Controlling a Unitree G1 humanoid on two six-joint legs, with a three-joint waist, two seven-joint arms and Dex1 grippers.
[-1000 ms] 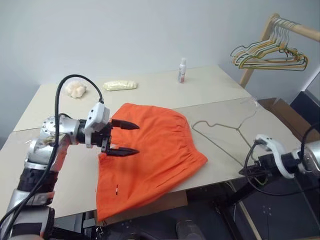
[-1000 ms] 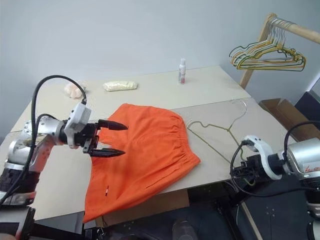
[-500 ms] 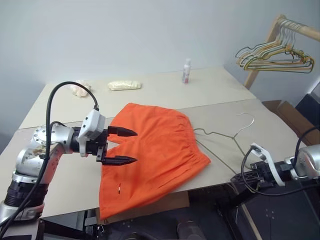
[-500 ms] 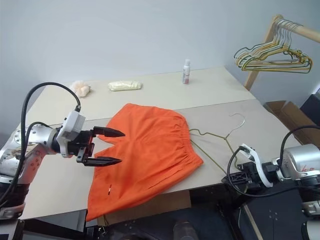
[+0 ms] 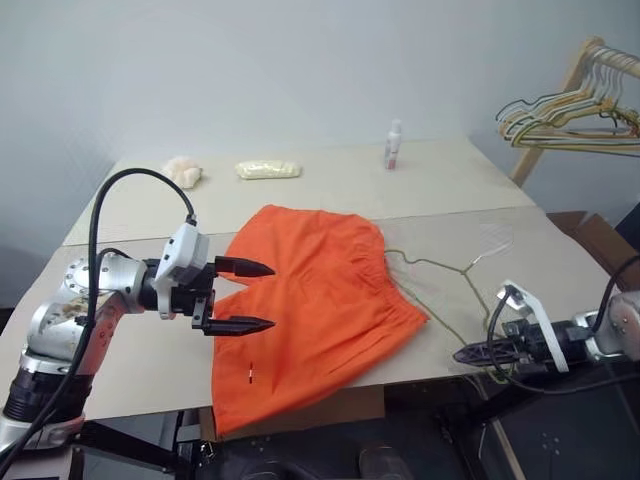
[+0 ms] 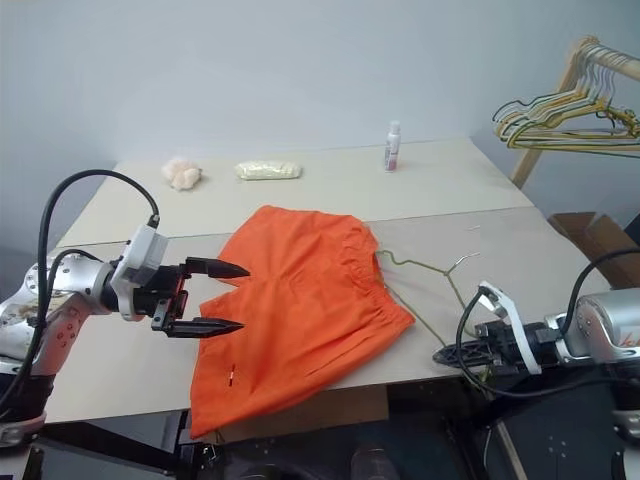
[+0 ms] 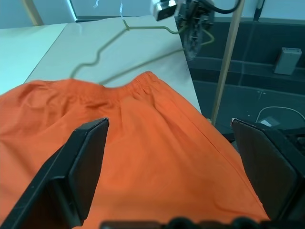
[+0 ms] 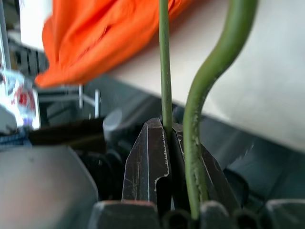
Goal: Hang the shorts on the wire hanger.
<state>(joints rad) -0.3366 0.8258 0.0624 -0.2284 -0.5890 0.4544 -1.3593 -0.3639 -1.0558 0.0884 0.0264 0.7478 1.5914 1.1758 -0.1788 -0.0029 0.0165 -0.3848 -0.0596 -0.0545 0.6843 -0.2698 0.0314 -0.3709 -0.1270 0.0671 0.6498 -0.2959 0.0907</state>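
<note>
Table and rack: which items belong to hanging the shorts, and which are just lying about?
In the job:
shorts
wire hanger, pinched in the shut right gripper
left gripper, jaws open

Lying about:
small bottle
yellow packet
pale lump
rack hangers

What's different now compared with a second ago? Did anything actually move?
The right gripper, its fingers shut on the wire hanger, turned to point in toward the table and edged that way. The hanger's hook seems to have swung nearer with it. Nothing was newly grabbed or let go. The left gripper stays open at the edge of the shorts, which lie on the table as before.
</note>
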